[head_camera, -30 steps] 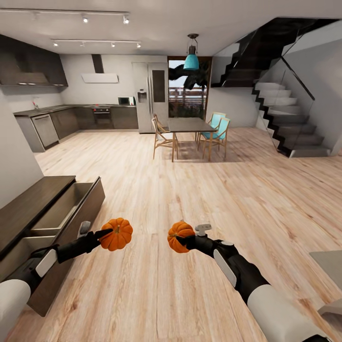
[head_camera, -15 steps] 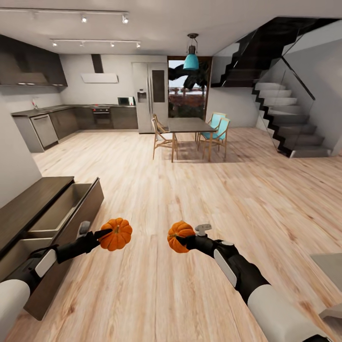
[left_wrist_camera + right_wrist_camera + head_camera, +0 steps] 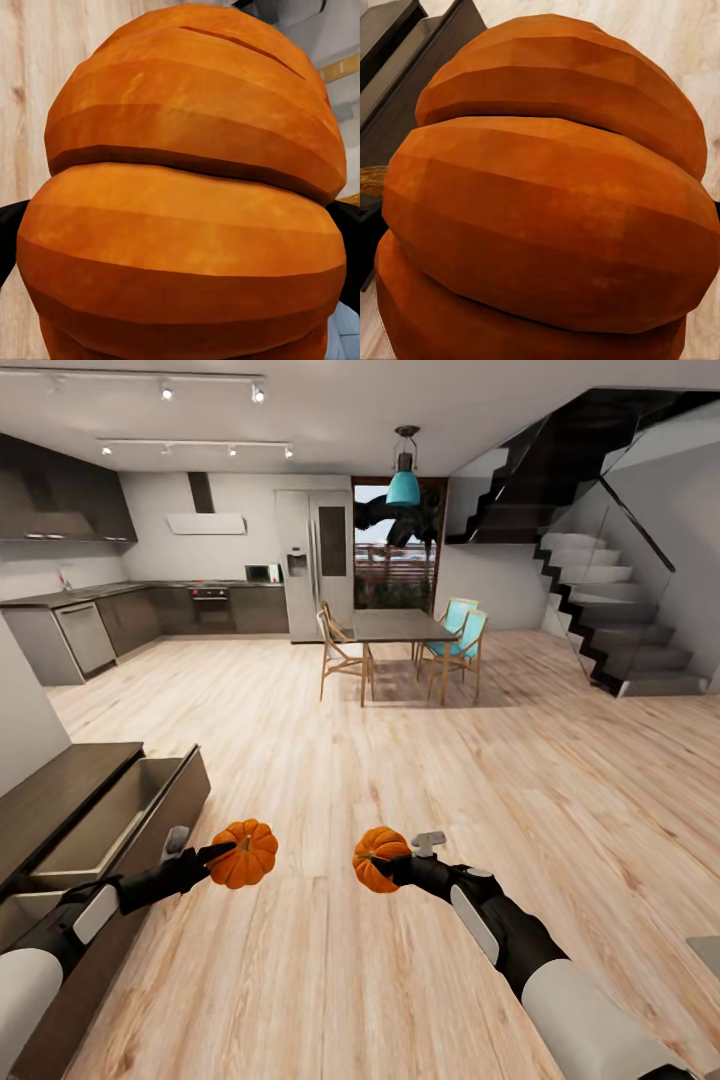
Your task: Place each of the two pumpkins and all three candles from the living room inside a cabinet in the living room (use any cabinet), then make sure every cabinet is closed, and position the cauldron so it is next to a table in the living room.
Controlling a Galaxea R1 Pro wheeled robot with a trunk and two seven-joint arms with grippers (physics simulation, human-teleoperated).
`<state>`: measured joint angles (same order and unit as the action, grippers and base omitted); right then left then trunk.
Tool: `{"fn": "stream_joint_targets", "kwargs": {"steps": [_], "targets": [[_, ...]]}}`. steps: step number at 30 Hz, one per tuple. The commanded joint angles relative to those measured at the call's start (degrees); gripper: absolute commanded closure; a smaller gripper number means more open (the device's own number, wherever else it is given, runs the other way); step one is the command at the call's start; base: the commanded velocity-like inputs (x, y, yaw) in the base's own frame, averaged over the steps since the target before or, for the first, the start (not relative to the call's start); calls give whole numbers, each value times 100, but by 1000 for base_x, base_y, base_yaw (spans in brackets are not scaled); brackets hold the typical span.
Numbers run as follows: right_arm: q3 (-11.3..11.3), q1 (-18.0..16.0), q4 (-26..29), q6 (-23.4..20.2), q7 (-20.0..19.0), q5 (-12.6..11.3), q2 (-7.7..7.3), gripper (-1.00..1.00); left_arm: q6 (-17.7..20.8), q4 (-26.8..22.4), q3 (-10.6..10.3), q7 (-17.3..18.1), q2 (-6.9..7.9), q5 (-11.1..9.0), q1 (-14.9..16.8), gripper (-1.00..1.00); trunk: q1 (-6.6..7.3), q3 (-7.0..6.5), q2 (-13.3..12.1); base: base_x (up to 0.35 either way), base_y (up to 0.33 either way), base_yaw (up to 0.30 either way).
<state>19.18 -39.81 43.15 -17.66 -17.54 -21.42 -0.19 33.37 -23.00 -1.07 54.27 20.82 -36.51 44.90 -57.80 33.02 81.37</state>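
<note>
Head view: you are carrying one pumpkin in each gripper, out over the wooden floor (image 3: pixel 420 780), with the cabinet (image 3: pixel 60 800) low at your left side.
Left gripper (image 3: pixel 222 857): it is clamping the left pumpkin (image 3: pixel 244 853), which is hanging in the air just beyond the cabinet's front edge; in the left wrist view the pumpkin (image 3: pixel 187 202) is sitting between the two dark fingers.
Right gripper (image 3: pixel 385 865): it is gripping the right pumpkin (image 3: pixel 377 857), held clear of the floor and well apart from the cabinet; the right wrist view is looking past that pumpkin (image 3: pixel 547 202) at the dark cabinet edge.
Open drawer (image 3: pixel 110 825): it is standing pulled out, pale inside, and looking like the nearest place to drop into.
Step in hand: you are probably bringing both pumpkins to that drawer.
Doing it well: turn the base toward the cabinet first, then swing the left arm over the drawer's hollow, not its rim, and lower before you let go.
Right arm: hold it high and back while the left is working, so the two pumpkins are not knocking together.
Risk: a round pumpkin released on the rim is likely to roll out onto the floor.
</note>
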Motion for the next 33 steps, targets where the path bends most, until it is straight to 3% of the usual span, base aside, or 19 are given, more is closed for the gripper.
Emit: {"fn": "stream_joint_targets", "kwargs": {"steps": [1,33], "targets": [[-2,-1,5,-1,6,-8,1,100,12,-3,10,5,0,-23,1,100,0,-1,0,330,0,0],[5,-1,1,-1,5,13,19,100,-138,-3,10,5,-7,-23,1,100,0,-1,0,331,0,0]]}}
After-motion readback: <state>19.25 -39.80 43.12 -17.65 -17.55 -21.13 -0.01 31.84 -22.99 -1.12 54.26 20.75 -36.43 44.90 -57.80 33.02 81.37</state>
